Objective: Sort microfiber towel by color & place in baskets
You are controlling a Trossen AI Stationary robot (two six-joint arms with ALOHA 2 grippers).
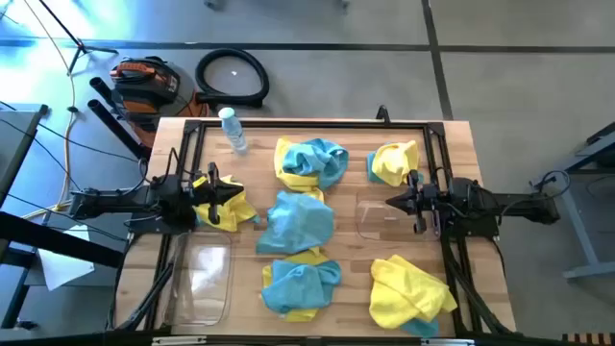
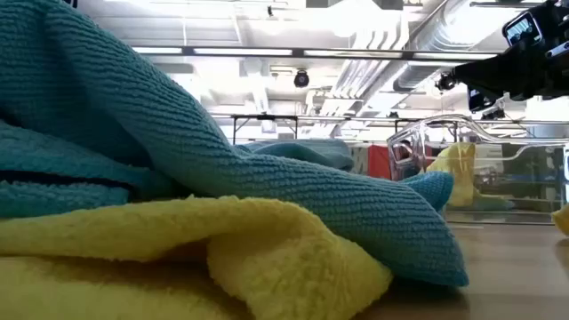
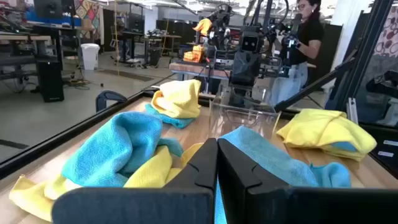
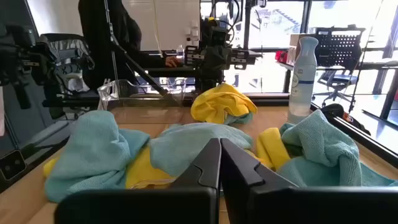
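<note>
From the high view I see a pale wooden plank table [image 1: 327, 130] framed by dark metal rails. My left gripper [image 1: 229, 196] sits at the left side, fingers pressed together and holding nothing, its tip over a crumpled yellow towel [image 1: 223, 206]. My right gripper [image 1: 392, 202] is at the right side, likewise pinched closed and empty, pointing over one clear basket [image 1: 377, 216], a see-through rounded-corner tub. The second clear basket [image 1: 204, 284] lies at the near left. Down the middle run soft, rumpled heaps: a teal towel on yellow [image 1: 311, 161] at the far end, a teal towel alone [image 1: 296, 221] in the centre, another teal-and-yellow heap [image 1: 300, 284] nearest. A small yellow-and-teal bundle [image 1: 394, 163] lies far right, and a large yellow heap [image 1: 408, 293] near right. A clear bottle [image 1: 232, 130] lies far left.

In the low view, a teal cloth [image 2: 196, 169] takes up much of the left and middle of the frame, its looped, ribbed weave plain to see, draped over a fluffier yellow cloth [image 2: 222, 258]. The glossy basket wall [image 2: 444, 142] shows behind.

Through the left wrist view, the dark fingers [image 3: 199, 171] meet flush over teal and yellow folds; the transparent tub [image 3: 245, 118] stands beyond, and a person in dark clothing [image 3: 308, 31] stands in the room.

Through the right wrist view, the fingers [image 4: 239, 168] are also tight together above fuzzy cloths; a bottle with a label [image 4: 303, 74] stands upright-looking, its writing too small to read.
</note>
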